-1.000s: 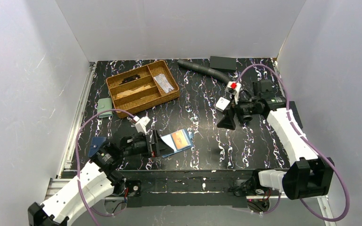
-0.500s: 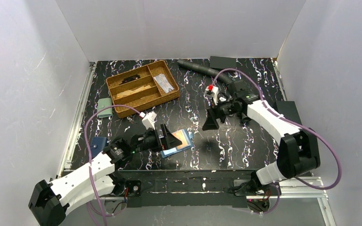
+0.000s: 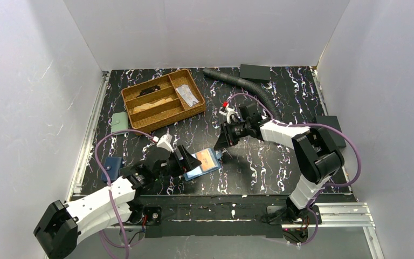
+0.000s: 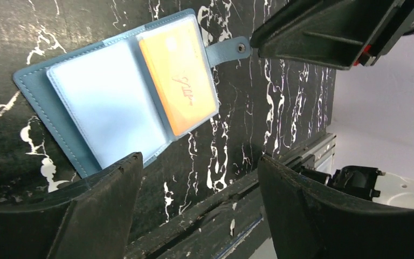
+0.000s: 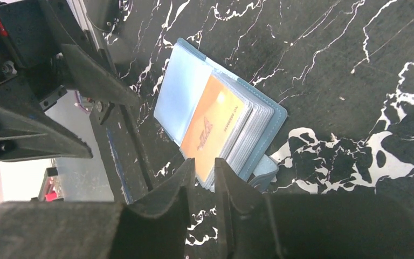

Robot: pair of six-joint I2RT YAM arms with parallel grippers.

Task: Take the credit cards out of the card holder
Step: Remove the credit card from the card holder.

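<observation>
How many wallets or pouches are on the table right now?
3: open teal card holder front centre; navy wallet at the left edge; pale green pouch beside the wooden tray. Some may be hidden.

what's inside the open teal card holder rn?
The small teal-blue bifold card holder lies open: an orange printed card in the clear sleeve nearer the snap tab, a pale blank-looking sleeve on the other half. More sleeves stack underneath; their contents are covered.

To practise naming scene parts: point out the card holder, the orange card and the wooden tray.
card holder [image 4: 105, 105], left wrist view, pale left sleeve.
orange card [image 4: 178, 81], left wrist view, middle of its face.
wooden tray [image 3: 172, 119], top external view, near wall.
</observation>
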